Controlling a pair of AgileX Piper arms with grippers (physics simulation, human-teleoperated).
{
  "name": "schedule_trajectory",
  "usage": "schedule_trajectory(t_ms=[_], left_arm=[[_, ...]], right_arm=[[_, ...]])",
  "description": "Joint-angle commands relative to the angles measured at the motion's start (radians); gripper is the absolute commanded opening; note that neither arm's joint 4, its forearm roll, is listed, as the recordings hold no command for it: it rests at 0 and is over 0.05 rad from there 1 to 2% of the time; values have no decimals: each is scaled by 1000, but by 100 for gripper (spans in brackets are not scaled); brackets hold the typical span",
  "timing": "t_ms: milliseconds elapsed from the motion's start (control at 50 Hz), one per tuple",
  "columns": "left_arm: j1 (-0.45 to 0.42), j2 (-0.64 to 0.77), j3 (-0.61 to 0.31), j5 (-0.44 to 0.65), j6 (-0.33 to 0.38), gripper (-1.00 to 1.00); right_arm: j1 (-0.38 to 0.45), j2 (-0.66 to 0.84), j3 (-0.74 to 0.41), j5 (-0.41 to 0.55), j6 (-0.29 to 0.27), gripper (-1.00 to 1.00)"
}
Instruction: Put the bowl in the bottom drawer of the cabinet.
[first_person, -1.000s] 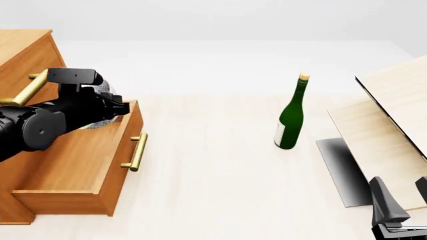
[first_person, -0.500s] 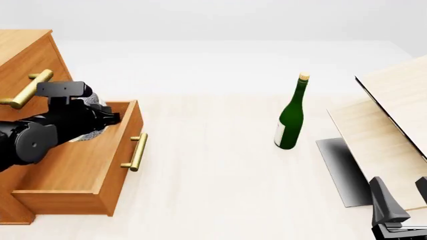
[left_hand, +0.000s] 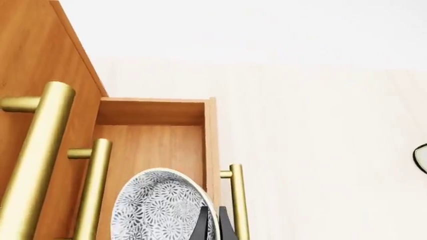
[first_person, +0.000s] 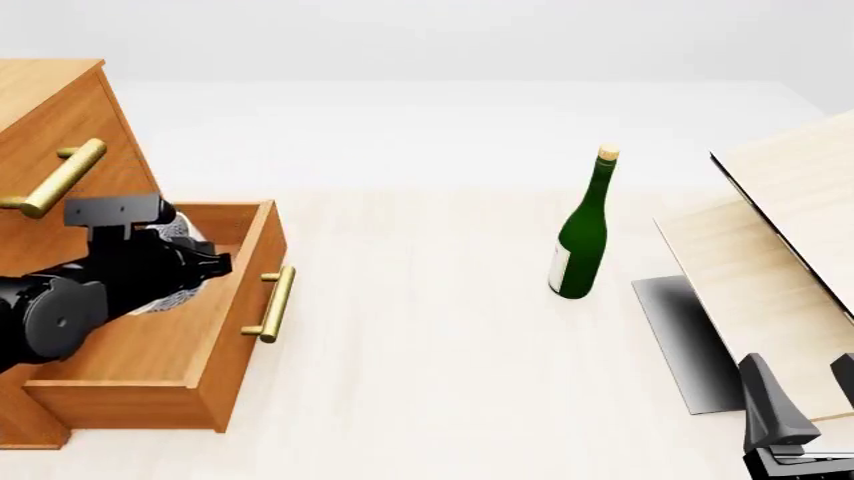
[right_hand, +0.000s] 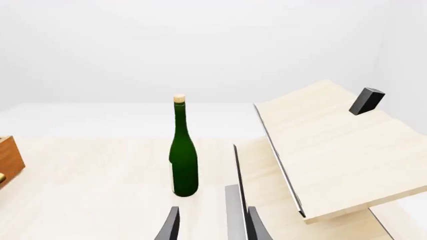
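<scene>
Standing tall at the left of the table (first_person: 441, 360), the cabinet (first_person: 54, 110) had its bottom drawer (first_person: 174, 330) pulled wide open, brass handle (first_person: 276, 303) facing the middle. Off to the right leaned the pale wooden boards (first_person: 767, 240), tilted, a dark sheet (first_person: 687, 340) beneath them. Between cabinet and boards, well apart from both, the green bottle (first_person: 582, 240) stood upright. The left arm reached in over the open drawer, and its left gripper (left_hand: 212, 225) was pinched tight on the rim of the bowl (left_hand: 160, 205), which hung inside the drawer's walls, near the front panel. Low at the right edge, the right gripper (right_hand: 212, 225) sat with its fingers parted, holding nothing.
</scene>
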Motion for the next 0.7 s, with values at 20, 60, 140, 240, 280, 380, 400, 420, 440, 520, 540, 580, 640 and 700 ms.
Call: schedule_trajectory(t_ms=[20, 60, 140, 240, 280, 380, 400, 420, 440, 520, 540, 580, 640, 700], left_arm=[[7, 7, 60, -57, -7, -100], [7, -26, 19, 20, -9, -100], [8, -16, 22, 15, -11, -100], [14, 0, 53, -22, -5, -100], [17, -7, 35, 10, -5, -100], [26, 1, 49, -8, -4, -100], [27, 20, 77, -54, -3, -100], [28, 0, 40, 4, -5, -100], [31, -7, 41, 13, -2, -100], [47, 5, 51, 3, 11, -100], [50, 7, 54, 1, 13, -100], [51, 12, 55, -3, 12, -100], [61, 12, 64, -5, 18, -100], [64, 13, 65, -5, 21, -100]], right_arm=[[0, 0, 0, 0, 0, 100], [0, 0, 0, 0, 0, 100], [0, 0, 0, 0, 0, 100], [0, 0, 0, 0, 0, 100], [0, 0, 0, 0, 0, 100], [0, 0, 0, 0, 0, 100], [0, 0, 0, 0, 0, 100], [0, 0, 0, 0, 0, 100], [0, 0, 0, 0, 0, 100], [0, 0, 0, 0, 0, 100], [0, 0, 0, 0, 0, 100], [0, 0, 0, 0, 0, 100], [0, 0, 0, 0, 0, 100], [0, 0, 0, 0, 0, 100]])
